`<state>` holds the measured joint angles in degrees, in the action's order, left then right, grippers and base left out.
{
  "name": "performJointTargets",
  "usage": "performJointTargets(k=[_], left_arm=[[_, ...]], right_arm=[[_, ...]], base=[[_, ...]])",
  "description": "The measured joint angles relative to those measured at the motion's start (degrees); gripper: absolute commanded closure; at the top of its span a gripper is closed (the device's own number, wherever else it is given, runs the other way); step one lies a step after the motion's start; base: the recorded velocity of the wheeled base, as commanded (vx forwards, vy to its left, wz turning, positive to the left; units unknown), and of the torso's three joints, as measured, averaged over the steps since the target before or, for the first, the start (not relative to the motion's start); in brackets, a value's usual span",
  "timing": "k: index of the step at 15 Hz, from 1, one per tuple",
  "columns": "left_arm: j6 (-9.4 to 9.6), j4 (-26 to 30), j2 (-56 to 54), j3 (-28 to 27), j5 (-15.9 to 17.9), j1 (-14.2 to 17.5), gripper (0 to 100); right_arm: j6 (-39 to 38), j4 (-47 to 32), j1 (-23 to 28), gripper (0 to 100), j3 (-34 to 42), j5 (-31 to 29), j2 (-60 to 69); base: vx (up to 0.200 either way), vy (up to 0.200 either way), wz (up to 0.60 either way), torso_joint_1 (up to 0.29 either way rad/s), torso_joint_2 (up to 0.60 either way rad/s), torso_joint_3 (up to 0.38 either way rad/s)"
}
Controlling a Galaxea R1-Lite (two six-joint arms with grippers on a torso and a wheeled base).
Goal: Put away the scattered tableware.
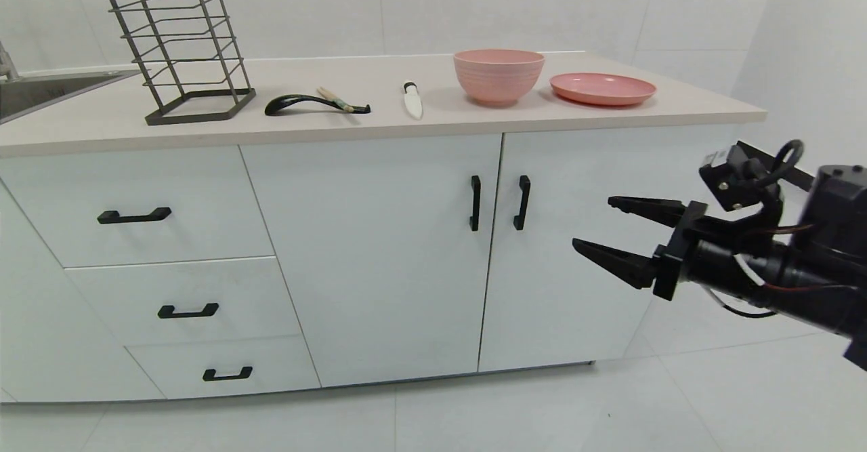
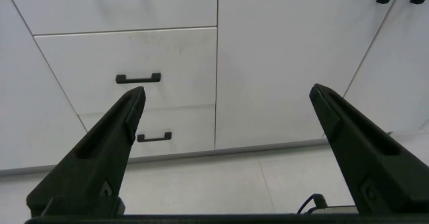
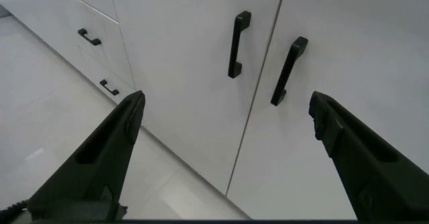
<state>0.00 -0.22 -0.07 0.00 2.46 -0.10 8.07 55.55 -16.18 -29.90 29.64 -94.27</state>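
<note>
On the beige countertop (image 1: 101,123) lie a black ladle (image 1: 308,104), a pair of wooden chopsticks (image 1: 336,99), a white knife with a black handle (image 1: 412,99), a pink bowl (image 1: 498,74) and a pink plate (image 1: 602,88). A black wire rack (image 1: 177,44) stands at the counter's left. My right gripper (image 1: 590,225) hangs open and empty in front of the right cabinet door, well below the counter; it (image 3: 224,103) faces the two door handles (image 3: 238,44). My left gripper (image 2: 228,93) is open and empty, facing the lower drawers (image 2: 137,78).
A steel sink (image 1: 47,89) sits at the counter's far left. Below the counter are three drawers (image 1: 134,216) on the left and two cabinet doors with black handles (image 1: 475,202) in the middle. A pale tiled floor (image 1: 474,418) spreads below.
</note>
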Motion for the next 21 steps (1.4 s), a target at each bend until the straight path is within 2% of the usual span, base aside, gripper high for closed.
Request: performJointTargets(k=[6,10,12,14,17,19,21], left_arm=[[0.11,0.00,0.00,-0.02,0.00,0.00,0],[0.51,-1.58,0.00,-0.10,1.34,0.07,0],[0.00,-7.35,0.17,-4.18,1.45,0.21,0],[-0.46,-9.06,1.11,-9.36,2.10,0.17,0],[-3.12,-9.13,4.61,-12.34,5.83,-2.07,0],[-5.36,-9.65,9.11,-14.71,10.01,-3.82,0],[-6.01,-11.48,15.14,-16.75,15.87,-5.96,0]], right_arm=[[2.18,3.29,1.41,0,-7.72,2.41,-12.59],[2.29,5.05,1.24,0,-10.67,2.88,-17.36],[2.29,5.35,1.19,0,-10.50,2.83,-18.36],[2.29,5.49,1.18,0,-10.52,2.85,-18.85],[2.29,5.53,0.91,0,-10.91,3.25,-19.20],[2.27,6.22,0.91,0,-11.08,4.68,-19.48],[2.29,6.90,0.94,0,-11.89,4.99,-20.03]], base=[[0.000,0.000,0.00,0.000,0.00,0.000],[0.000,0.000,0.00,0.000,0.00,0.000],[0.000,0.000,0.00,0.000,0.00,0.000],[0.000,0.000,0.00,0.000,0.00,0.000],[0.000,0.000,0.00,0.000,0.00,0.000],[0.000,0.000,0.00,0.000,0.00,0.000],[0.000,0.000,0.00,0.000,0.00,0.000]])
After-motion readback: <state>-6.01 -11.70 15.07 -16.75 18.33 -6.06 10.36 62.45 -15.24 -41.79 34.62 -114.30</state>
